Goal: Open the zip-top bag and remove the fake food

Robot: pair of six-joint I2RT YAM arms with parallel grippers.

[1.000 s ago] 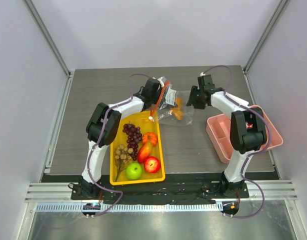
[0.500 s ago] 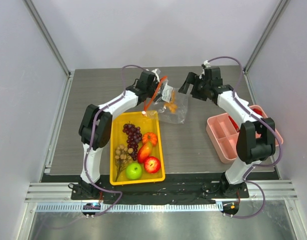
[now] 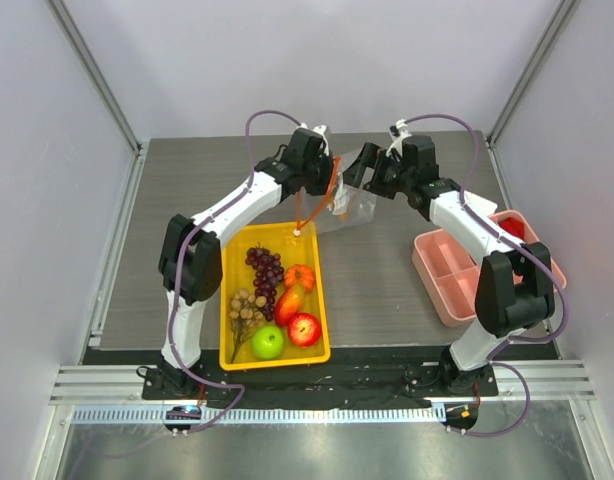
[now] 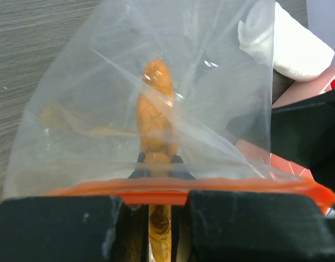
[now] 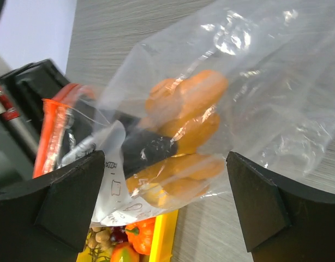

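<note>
Orange strip (image 3: 332,192) marks the mouth of the bag (image 3: 355,205).

Top view:
- The bag hangs over the table beyond the yellow tray (image 3: 232,300), between the two wrists.
- Change in the last second: the right gripper (image 3: 363,168) has let go of the bag's side, spread wide and moved up and farther from the bases.
- The left gripper (image 3: 324,182) has carried the bag farther from the bases, so it now hangs from the left alone.
- Judgement: the two-handed pull is over. The orange pieces (image 3: 343,208) are not out yet.
- The strip slants from the left gripper down toward the tray's far edge, and the bag body trails to the right of it.
- Pink tray (image 3: 437,280) sits well apart on the right.

Left wrist:
- Left gripper (image 4: 156,202) is pinched narrow on an orange piece inside the bag; the strip (image 4: 91,191) lies crosswise over the fingers, behind their tips.
- The bag (image 4: 91,87) runs straight away from the jaws, with its mouth at the fingers and its closed end far off.
- Of the orange pieces (image 4: 155,109), one shows clearly, its long axis in line with the bag.
- White roll (image 4: 287,43) lies behind.
- The seal is parted.

Right wrist:
- Right gripper (image 5: 165,164) stands wide and holds nothing.
- The bag (image 5: 260,76) lies ahead between its fingers. Contact: cannot tell.
- Orange pieces (image 5: 186,117) are bunched mid-bag.
- The strip (image 5: 50,136) is at the left, so the mouth points toward the left gripper (image 5: 23,93).
- Yellow tray (image 5: 166,234) with fruit (image 5: 139,233) lies below.
</note>
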